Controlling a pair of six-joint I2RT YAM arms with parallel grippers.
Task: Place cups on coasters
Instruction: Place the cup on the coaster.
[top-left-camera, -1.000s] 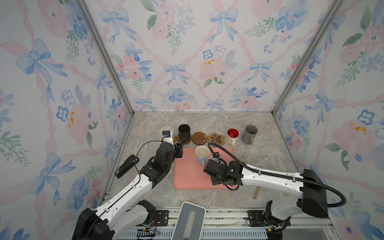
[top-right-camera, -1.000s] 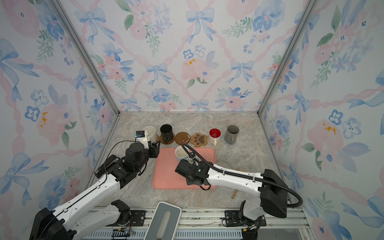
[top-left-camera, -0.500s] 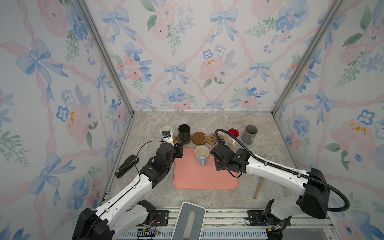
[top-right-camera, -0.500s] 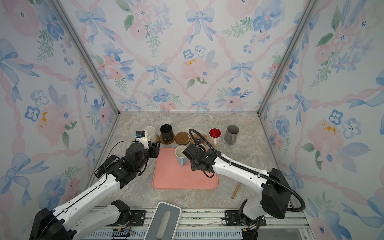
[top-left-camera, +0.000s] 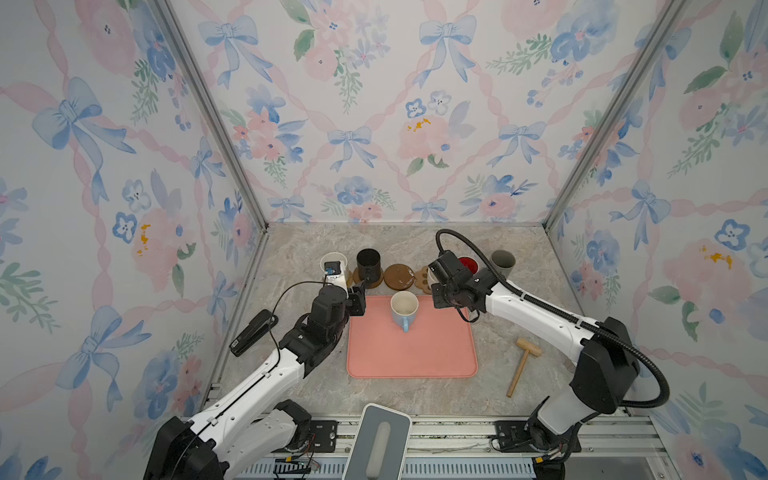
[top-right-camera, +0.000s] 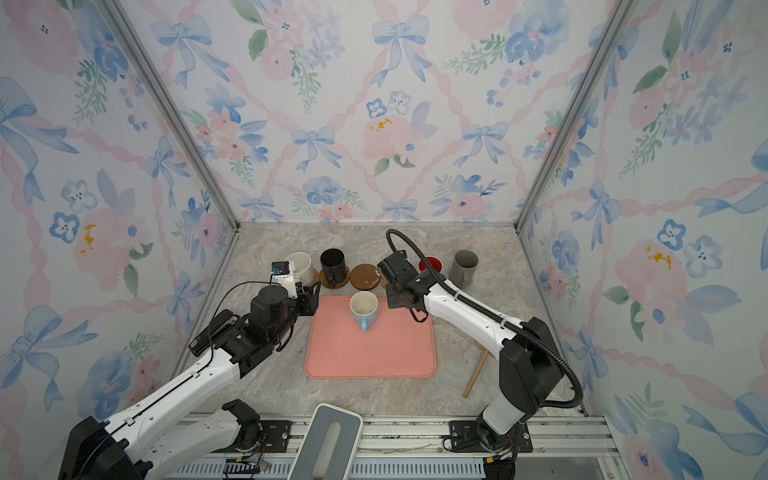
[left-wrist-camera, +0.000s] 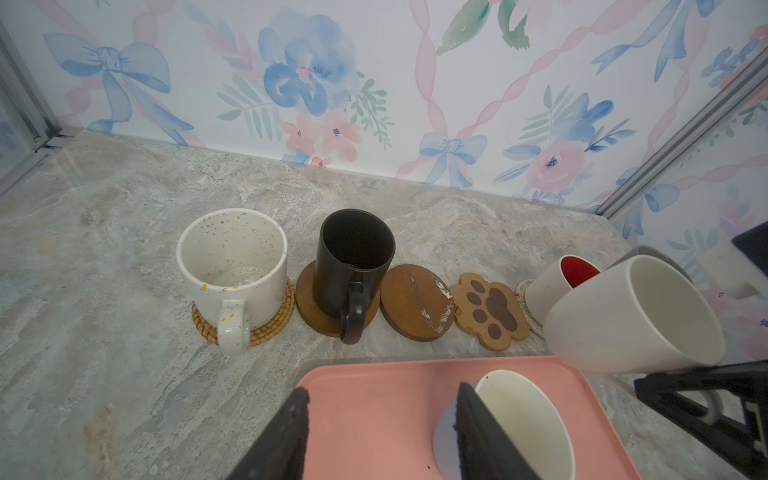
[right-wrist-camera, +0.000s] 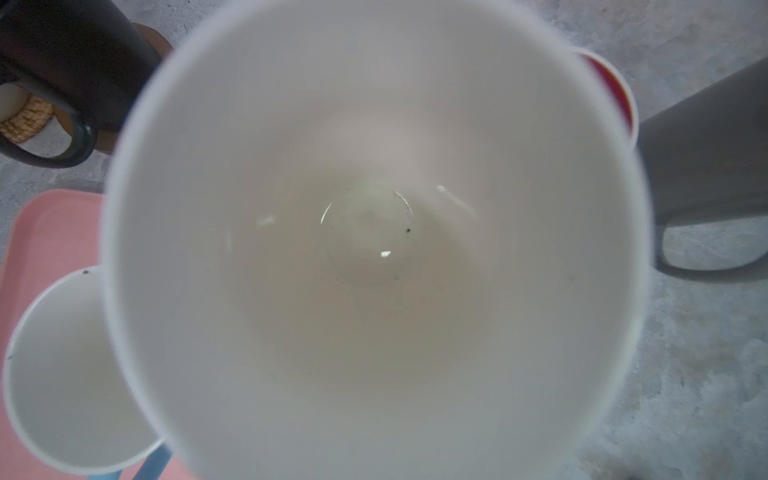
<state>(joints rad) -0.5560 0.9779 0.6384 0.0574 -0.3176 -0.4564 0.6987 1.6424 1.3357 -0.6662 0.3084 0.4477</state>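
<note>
Bimanual rig, seen from above and from both wrists. My right jaws are clamped on a plain white cup (left-wrist-camera: 631, 316). It hangs tilted near the far edge of the tabletop (top-left-camera: 316, 395), over or just beside the paw-print coaster (left-wrist-camera: 490, 309) and right next to the red-inside cup (left-wrist-camera: 575, 270). I cannot tell whether the two cups touch. My left jaws stand apart and empty at the far left corner of the pink tray (top-left-camera: 411, 357). Both fingers are well above and to the left of the light-blue cup (top-left-camera: 404, 309), which stands on the tray. Two coasters are bare: the paw print and a brown round coaster (left-wrist-camera: 415, 303) beside it.

Risks, as I judge them:
- The carried cup is so close to the red-inside cup that a sideways drift could knock that cup askew.
- Set down while tilted, the cup could land on its edge and rock, or skid the light paw-print coaster into its neighbour.
- The cup's inside fills the right wrist view, so I cannot see the target beneath it.
- The two arms are near each other over the tray's far edge, so moving both at once risks a clash.
</note>
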